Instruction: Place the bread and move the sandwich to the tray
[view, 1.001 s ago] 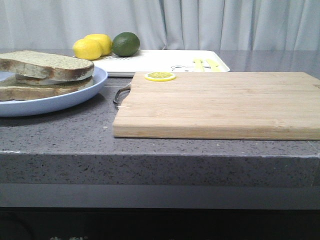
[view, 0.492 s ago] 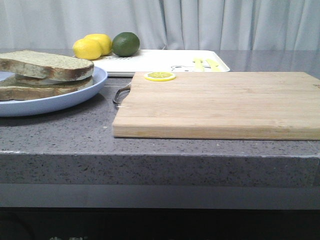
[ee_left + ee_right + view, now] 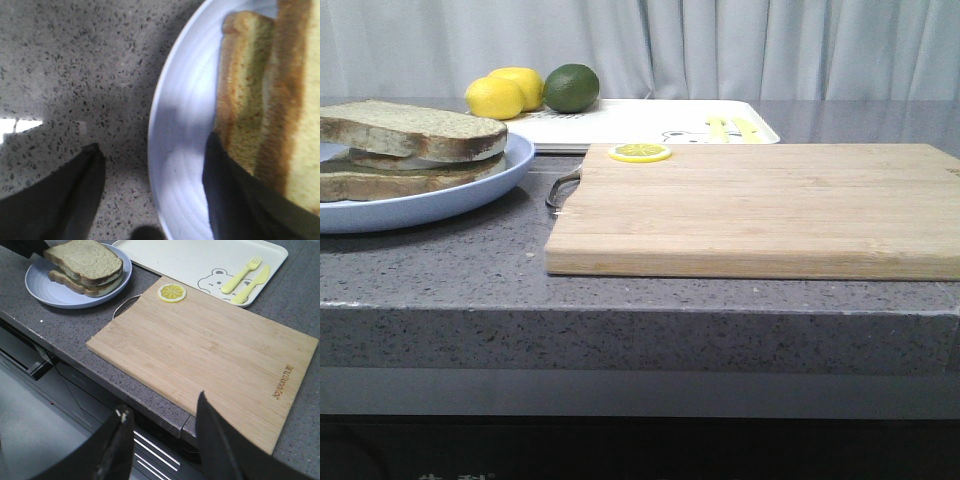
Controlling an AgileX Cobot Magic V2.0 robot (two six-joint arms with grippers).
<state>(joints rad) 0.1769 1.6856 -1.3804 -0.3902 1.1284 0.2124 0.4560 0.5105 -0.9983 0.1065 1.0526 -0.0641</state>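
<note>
The sandwich (image 3: pixel 85 266) sits stacked on the blue plate (image 3: pixel 45 290), soft and squashy, probably best pinched by its crusts. Left gripper (image 3: pixel 150 165) straddles the plate rim, spread open; right gripper (image 3: pixel 162 432) gapes empty too.

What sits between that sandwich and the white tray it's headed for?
Little blocks it. The sandwich lies on a blue plate, and the tray is beside it. The lemons and lime sit at the tray's near-left corner; a yellow fork and knife lie on it.
</note>
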